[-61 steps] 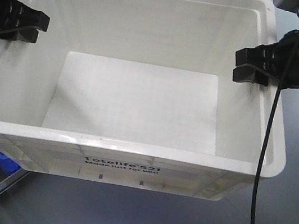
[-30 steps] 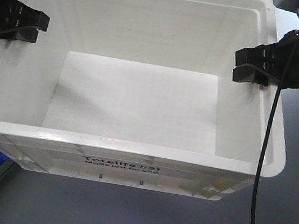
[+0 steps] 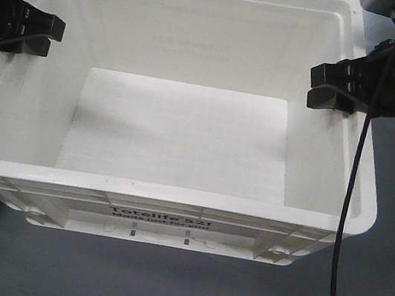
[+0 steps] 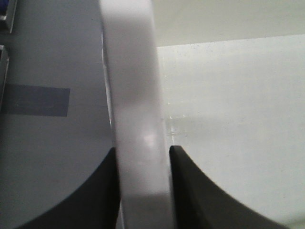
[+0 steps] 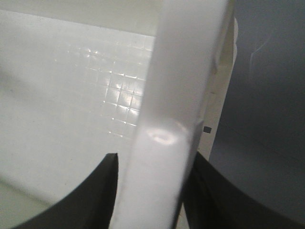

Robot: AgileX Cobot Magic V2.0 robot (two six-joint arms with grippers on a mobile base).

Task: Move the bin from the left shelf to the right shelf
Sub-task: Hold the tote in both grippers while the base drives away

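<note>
Left gripper (image 3: 29, 31) and right gripper (image 3: 333, 87) were each closed on opposite side rims of the bin (image 3: 181, 134), toward its far corners, holding it apparently clear of the grey floor (image 3: 161, 285): pickup looked done, set-down on the right shelf remained.

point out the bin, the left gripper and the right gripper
bin (image 3: 177, 133), front-facing view, bare inner floor
left gripper (image 3: 39, 34), front-facing view, between its fingertips
right gripper (image 3: 329, 87), front-facing view, between its fingertips
</note>
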